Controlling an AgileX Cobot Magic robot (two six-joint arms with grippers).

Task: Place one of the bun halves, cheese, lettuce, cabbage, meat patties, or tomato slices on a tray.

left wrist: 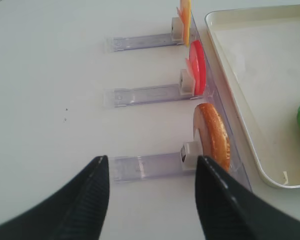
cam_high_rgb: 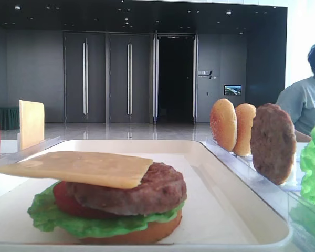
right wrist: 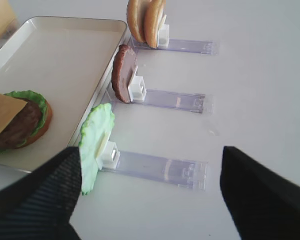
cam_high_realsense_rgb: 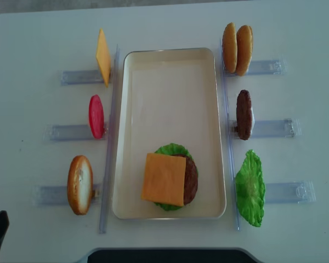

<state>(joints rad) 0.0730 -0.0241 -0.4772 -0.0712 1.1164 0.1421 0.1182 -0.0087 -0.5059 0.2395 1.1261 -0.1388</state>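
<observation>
On the cream tray point(cam_high_realsense_rgb: 170, 66) sits a stack topped by a cheese slice point(cam_high_realsense_rgb: 163, 179) over a meat patty point(cam_high_realsense_rgb: 191, 181), tomato, lettuce and a bun half. In clear holders stand a cheese slice point(cam_high_realsense_rgb: 102, 56), a tomato slice point(cam_high_realsense_rgb: 96, 116) and a bun half point(cam_high_realsense_rgb: 80, 184) on the left. On the right stand two bun halves point(cam_high_realsense_rgb: 237, 48), a patty point(cam_high_realsense_rgb: 243, 114) and lettuce point(cam_high_realsense_rgb: 250, 188). Cabbage is out of view. My left gripper point(left wrist: 152, 172) is open and empty, well above and back from the bun half point(left wrist: 212, 135). My right gripper point(right wrist: 150, 175) hangs open and empty well above and back from the lettuce point(right wrist: 96, 145).
Clear plastic holder rails point(cam_high_realsense_rgb: 279, 192) stick out sideways from both long sides of the tray. A person point(cam_high_rgb: 307, 100) sits beyond the table's far right. A dark base edge point(cam_high_realsense_rgb: 170, 255) lies at the near table edge.
</observation>
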